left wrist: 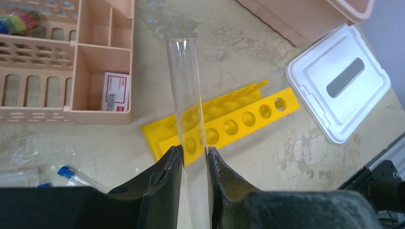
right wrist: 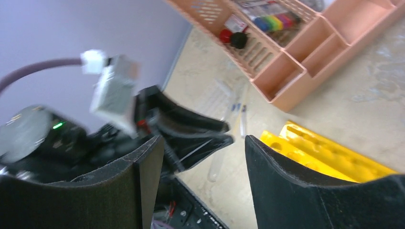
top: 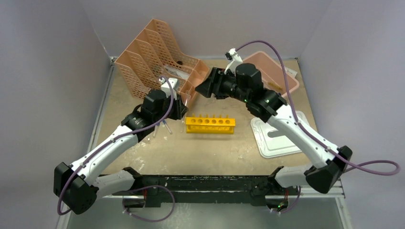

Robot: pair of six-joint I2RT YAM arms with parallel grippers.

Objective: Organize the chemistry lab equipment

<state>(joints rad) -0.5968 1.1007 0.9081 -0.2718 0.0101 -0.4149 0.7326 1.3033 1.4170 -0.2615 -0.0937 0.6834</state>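
Observation:
My left gripper (left wrist: 193,150) is shut on a clear open-mouthed test tube (left wrist: 186,90), which sticks out in front of the jaws above the left end of the yellow test-tube rack (left wrist: 239,121). The rack (top: 210,125) stands mid-table with its row of round holes unfilled. A blue-capped tube (left wrist: 71,174) lies on the table to the left of the rack. My right gripper (right wrist: 203,140) is open and holds nothing; it hovers behind the rack (right wrist: 329,160), facing the left gripper (top: 177,110). The held tube (right wrist: 217,167) hangs from the left gripper's jaws in the right wrist view.
The peach mesh organizer (top: 157,62) stands at the back left, close to both grippers. A pink tub (top: 279,71) sits at the back right, and its white lid (top: 279,138) lies flat to the right of the rack. More thin tubes (right wrist: 239,114) lie near the organizer.

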